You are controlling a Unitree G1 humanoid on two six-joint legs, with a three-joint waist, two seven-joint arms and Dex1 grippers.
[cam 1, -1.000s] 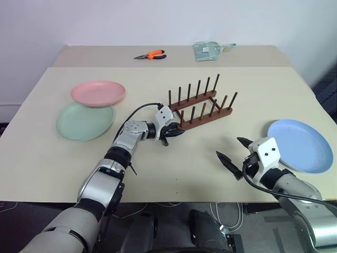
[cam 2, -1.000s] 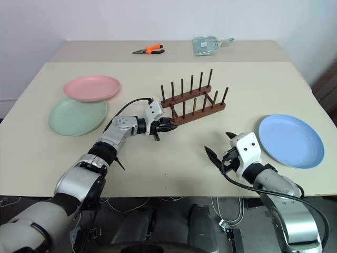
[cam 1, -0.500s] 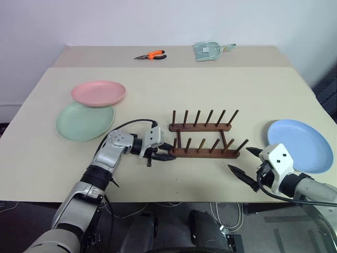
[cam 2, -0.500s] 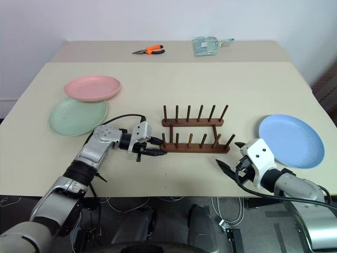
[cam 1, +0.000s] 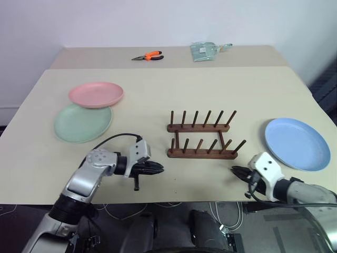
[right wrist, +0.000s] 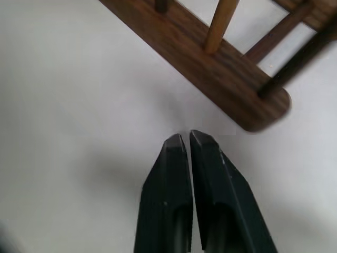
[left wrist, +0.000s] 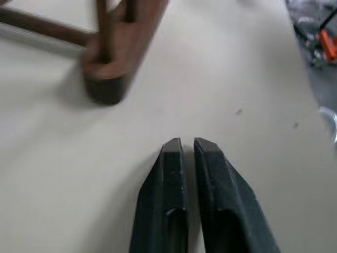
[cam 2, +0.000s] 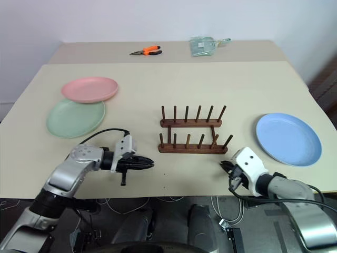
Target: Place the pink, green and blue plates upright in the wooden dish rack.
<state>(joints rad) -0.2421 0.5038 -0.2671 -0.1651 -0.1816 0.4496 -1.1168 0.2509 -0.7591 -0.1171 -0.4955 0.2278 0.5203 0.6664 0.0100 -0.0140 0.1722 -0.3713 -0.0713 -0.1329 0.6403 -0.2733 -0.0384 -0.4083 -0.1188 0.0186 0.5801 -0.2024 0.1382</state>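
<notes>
The wooden dish rack stands empty at mid-table, its bars running left to right. The pink plate lies flat at the far left, overlapping the green plate in front of it. Flat at the right lies the blue plate. My left gripper is shut and empty, low over the table, a little short of the rack's left end. Shut and empty too, my right gripper points at the rack's right end from just in front of it, between rack and blue plate.
Orange-handled pliers and a clear packet lie on the far table strip. The table's front edge runs close behind both grippers. Bare tabletop lies between the rack and the left plates.
The rack swung from slanted to straight and slid nearer the front. My left gripper then drew back away from its left end. My right gripper went from wide open to shut and sank lower.
</notes>
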